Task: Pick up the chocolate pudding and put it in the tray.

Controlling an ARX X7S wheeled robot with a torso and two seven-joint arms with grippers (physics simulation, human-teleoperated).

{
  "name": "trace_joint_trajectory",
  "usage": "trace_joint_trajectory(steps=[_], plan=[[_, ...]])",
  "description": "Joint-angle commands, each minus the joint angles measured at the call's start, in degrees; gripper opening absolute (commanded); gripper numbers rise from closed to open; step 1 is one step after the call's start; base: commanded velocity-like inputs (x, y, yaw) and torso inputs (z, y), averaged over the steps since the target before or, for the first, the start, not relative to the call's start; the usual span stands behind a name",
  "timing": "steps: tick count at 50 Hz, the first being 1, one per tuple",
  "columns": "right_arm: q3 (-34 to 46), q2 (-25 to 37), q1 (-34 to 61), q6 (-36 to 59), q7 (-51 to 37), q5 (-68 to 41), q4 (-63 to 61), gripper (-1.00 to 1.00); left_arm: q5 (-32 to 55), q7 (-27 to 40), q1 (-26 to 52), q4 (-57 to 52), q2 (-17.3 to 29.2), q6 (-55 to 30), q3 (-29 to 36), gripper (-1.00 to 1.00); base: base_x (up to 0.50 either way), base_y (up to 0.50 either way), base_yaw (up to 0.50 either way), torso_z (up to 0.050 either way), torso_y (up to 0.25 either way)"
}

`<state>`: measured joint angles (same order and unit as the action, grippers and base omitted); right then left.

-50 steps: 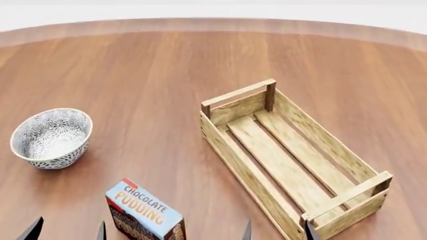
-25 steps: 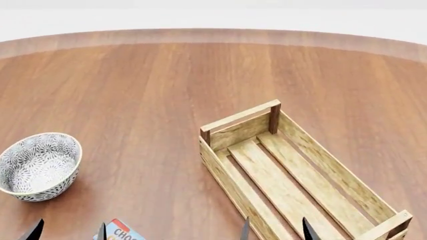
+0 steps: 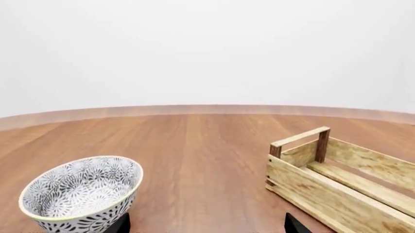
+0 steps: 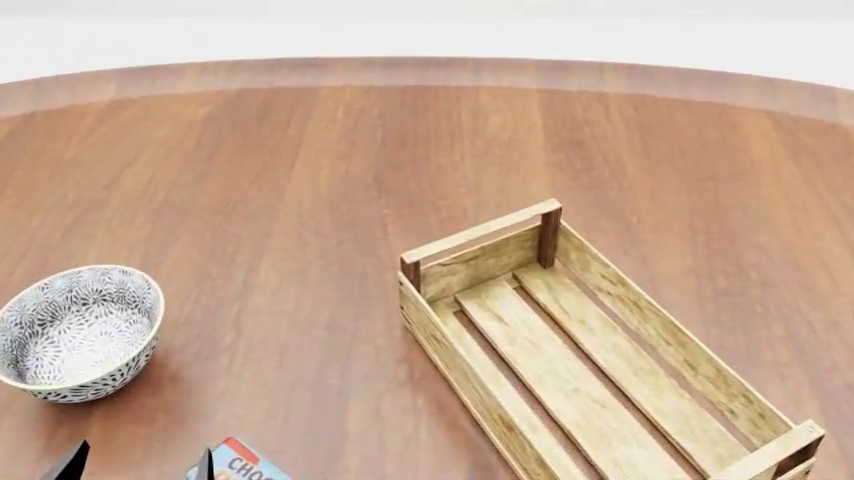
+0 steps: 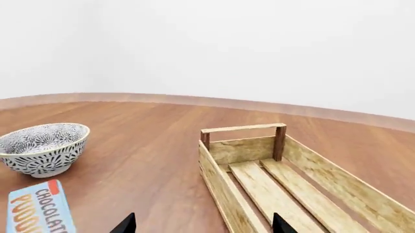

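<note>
Head view, near edge of table [image 4: 334, 180]: only a corner of the chocolate pudding [image 4: 240, 467] shows, light-blue top w/ orange "CHO", cut by the frame. Just beside it, two dark fingertips [image 4: 203, 465] of the left gripper [image 4: 134, 465] stand apart w/ nothing between them, i.e. wide. The right gripper does not appear in this view.

Right wrist view: more of the pudding [image 5: 36, 209] is seen, flat-topped carton w/ "CHOCOLATE" legible and a red patch at one corner; it sits on the table [image 5: 149, 145], apart from both bowl and tray. Right gripper [image 5: 201, 224]: two dark tips, well separated, empty, so wide.

Left wrist view: the pudding is out of frame. Left gripper [image 3: 204, 224] tips again spread wide; one tip [image 3: 120, 224] lies against the bowl's base in the picture, contact cannot be told.

Mid-table, toward the left edge: the bowl [image 4: 78, 332], round, grey-patterned, upright, empty (also [image 3: 83, 193], [image 5: 43, 148]).

Mid-table, toward the right edge: the tray [image 4: 587, 350], light-wood slatted crate, set diagonally, well apart from the bowl. Head view shows both bar handles; its near end runs off the frame's corner. Wrist views ( [image 3: 337, 179], [image 5: 285, 179]) show only the far handle on darker posts, plus floor slats. Tray holds nothing.

Far: curved table rim, then plain pale backdrop; the wrist views show it as a wall-like field, the head view only as a thin strip.
</note>
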<state>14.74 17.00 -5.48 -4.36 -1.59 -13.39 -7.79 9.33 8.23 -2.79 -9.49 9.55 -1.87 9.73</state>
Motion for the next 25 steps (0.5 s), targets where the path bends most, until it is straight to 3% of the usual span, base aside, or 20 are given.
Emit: trace_joint_trajectory(steps=[1,25], plan=[[1.0,3.0,-5.0,-3.6,3.3,-0.8,-1.3,1.0,0.1,0.6,0.2,0.3,0.3,-0.1,0.5,1.0,0.0,0.0,0.0,0.0,0.0],[4.5,6.9,-11.8,-8.9,10.4,-2.9,-1.3,1.0,0.0,1.4,0.1,1.2,0.9,1.0,1.8,1.0,0.0,0.0,0.0,0.0,0.0]])
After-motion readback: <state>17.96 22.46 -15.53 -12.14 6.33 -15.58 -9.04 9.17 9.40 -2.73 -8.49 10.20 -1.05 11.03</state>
